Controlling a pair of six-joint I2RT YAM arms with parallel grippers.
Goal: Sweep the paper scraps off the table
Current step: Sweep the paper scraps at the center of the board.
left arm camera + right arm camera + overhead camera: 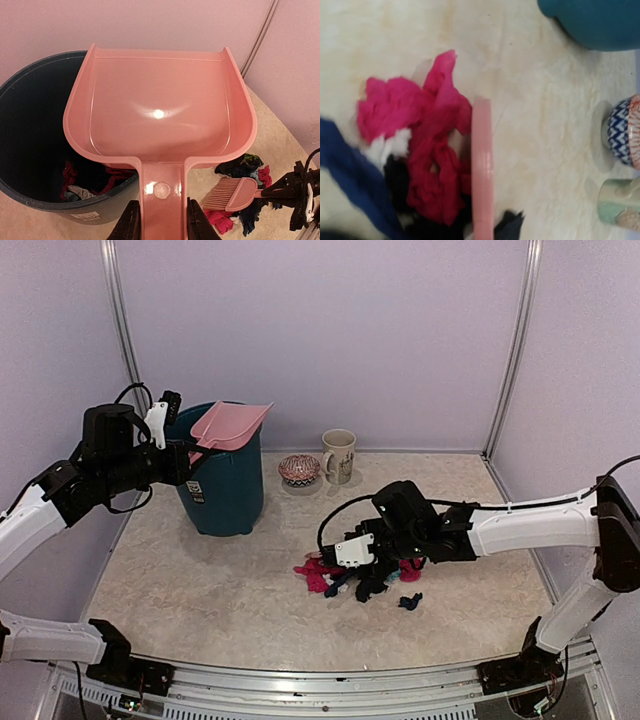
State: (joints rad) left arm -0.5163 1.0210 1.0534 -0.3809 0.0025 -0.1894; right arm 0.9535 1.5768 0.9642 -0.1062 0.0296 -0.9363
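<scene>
A pile of paper scraps (345, 580) in magenta, navy and black lies on the table (200, 580), with one navy scrap (410, 601) apart to its right. My right gripper (365, 558) sits low over the pile, shut on the pink brush (235, 194). The right wrist view shows the brush's edge (482, 170) against magenta scraps (420, 145); the fingers are hidden there. My left gripper (161, 207) is shut on the handle of the pink dustpan (160, 110). It holds the pan, which has nothing in it, over the teal bin (30, 65). More scraps (75, 182) lie inside the bin.
The teal bin (222, 490) stands at the back left of the table. A patterned bowl (299, 470) and a mug (339, 455) stand behind the pile near the back wall. A metal rail (330, 680) runs along the front edge.
</scene>
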